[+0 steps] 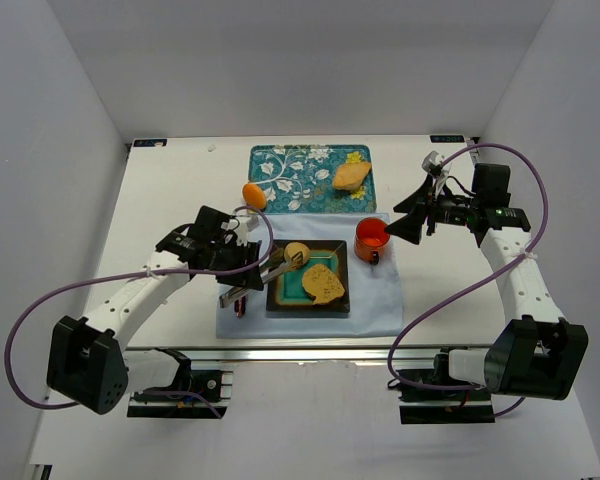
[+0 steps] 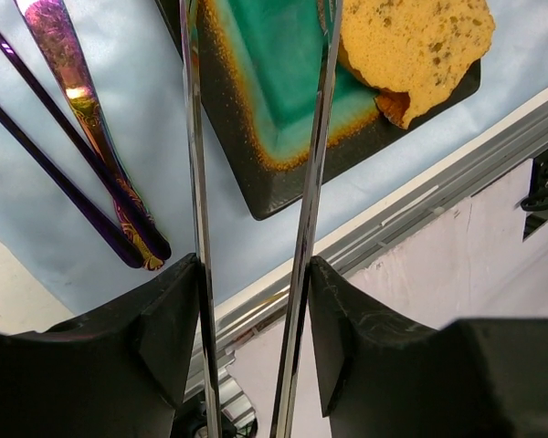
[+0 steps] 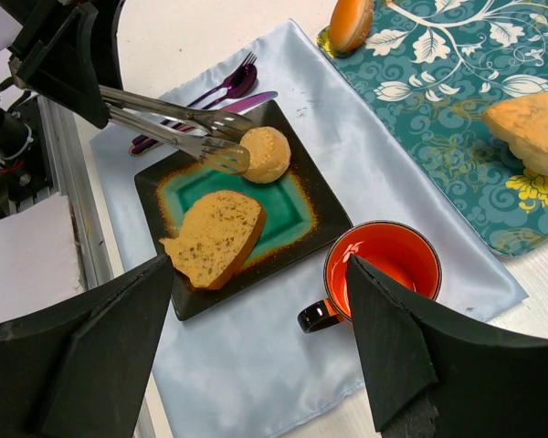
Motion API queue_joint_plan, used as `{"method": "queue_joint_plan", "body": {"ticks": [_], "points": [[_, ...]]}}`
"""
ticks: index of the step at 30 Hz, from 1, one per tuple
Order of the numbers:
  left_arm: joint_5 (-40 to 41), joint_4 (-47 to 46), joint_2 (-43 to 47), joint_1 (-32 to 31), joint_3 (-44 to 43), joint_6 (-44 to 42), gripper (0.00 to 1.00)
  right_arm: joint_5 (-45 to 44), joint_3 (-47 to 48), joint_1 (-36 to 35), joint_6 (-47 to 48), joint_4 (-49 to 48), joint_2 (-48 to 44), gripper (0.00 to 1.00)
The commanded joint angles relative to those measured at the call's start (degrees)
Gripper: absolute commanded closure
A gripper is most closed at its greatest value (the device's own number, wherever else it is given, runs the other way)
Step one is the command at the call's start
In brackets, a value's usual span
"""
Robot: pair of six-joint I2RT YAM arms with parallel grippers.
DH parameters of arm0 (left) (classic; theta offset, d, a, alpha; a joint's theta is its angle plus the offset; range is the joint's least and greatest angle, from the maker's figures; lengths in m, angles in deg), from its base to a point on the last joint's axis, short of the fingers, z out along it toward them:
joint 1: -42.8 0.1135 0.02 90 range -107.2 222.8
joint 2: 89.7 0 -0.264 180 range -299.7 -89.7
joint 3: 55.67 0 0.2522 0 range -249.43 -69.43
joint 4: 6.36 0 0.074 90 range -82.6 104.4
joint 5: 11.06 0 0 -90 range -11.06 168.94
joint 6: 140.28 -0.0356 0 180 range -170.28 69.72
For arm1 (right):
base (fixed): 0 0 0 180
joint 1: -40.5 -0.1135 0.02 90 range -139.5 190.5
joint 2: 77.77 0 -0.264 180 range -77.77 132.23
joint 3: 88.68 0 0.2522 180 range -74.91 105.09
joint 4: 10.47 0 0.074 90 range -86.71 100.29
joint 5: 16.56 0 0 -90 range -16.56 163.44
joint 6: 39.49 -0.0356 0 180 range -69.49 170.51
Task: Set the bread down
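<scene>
Your pale blue cloth (image 1: 375, 300) carries the square plate (image 3: 324, 219) and an orange mug (image 3: 388, 255). Your right gripper (image 3: 260, 265) hangs spread near the mug. On the plate lie a bread slice (image 3: 215, 239) and a round roll (image 3: 267, 153). Your left gripper (image 2: 253, 310) pinches the tongs (image 3: 164, 123), whose tips touch the roll.

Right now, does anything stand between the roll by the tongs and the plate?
Nothing visible. Metal tongs in the left hand have let go of the small round bread roll at the far left corner of the square teal plate; the bread slice lies nearer the front edge.
</scene>
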Motion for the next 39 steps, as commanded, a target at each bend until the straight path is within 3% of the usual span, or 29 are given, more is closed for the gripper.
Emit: {"method": "queue_joint_plan", "body": {"ticks": [1,15,20,23,28,31,36,39], "points": [[0.5,0.3,3.0,0.1,-3.1,0.8,0.41,1.3,0.5,0.4,-0.4,0.3,-0.5,0.19],[4.8,7.3,4.2,0.2,-12.1,-0.7,0.41,1.8,0.7,0.4,-0.4,0.0,0.0,0.19],[15.1,5.5,4.5,2.8,-12.5,2.2,0.65,1.9,0.6,0.4,-0.3,0.0,-0.2,0.19],[16.9,3.5,3.0,8.9,-13.1,0.9,0.71,2.0,0.7,0.4,0.1,0.5,-0.3,0.19],[23.8,-6.7,2.7,22.5,-9.8,-2.9,0.72,2.4,0.8,0.4,0.9,0.8,-0.3,0.19],[25.5,-20.2,3.1,27.3,-1.2,-5.5,0.66,2.8,1.3,0.4,0.8,1.0,-0.1,0.19],[27.1,-40.5,-3.3,28.9,9.6,-13.6,0.50,3.3,4.8,0.4,4.9,6.9,1.8,0.19],[22.6,-41.7,-10.7,30.6,8.1,-14.6,0.46,3.5,6.6,0.4,8.1,9.9,3.2,0.19]]}}
